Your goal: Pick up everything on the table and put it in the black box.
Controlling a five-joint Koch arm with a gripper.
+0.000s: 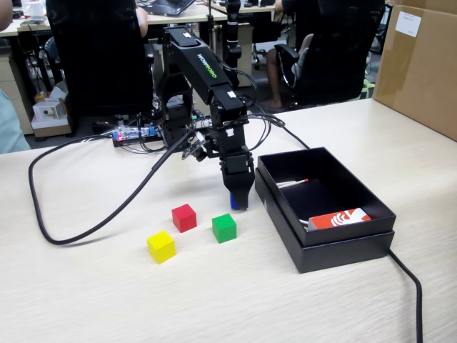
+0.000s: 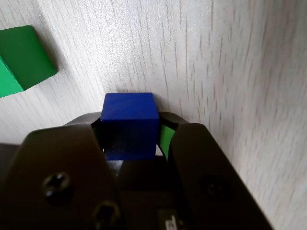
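My gripper (image 1: 238,200) points down at the table (image 1: 86,300), just left of the black box (image 1: 344,251). Its jaws are shut on the blue cube (image 2: 129,109), one jaw against each side. Only a sliver of that blue cube (image 1: 233,203) shows below the jaws in the fixed view, at or just above the tabletop. The green cube (image 1: 224,228) lies just in front of the gripper, with the red cube (image 1: 183,217) to its left and the yellow cube (image 1: 161,246) nearer the front. In the wrist view the green cube (image 2: 21,60) sits at the upper left.
An orange-and-white card (image 1: 340,218) and a thin stick lie inside the black box. A thick black cable (image 1: 78,234) loops over the table's left side. Another cable (image 1: 408,279) runs from the box to the front right. A brown cardboard box (image 1: 421,64) stands at the far right.
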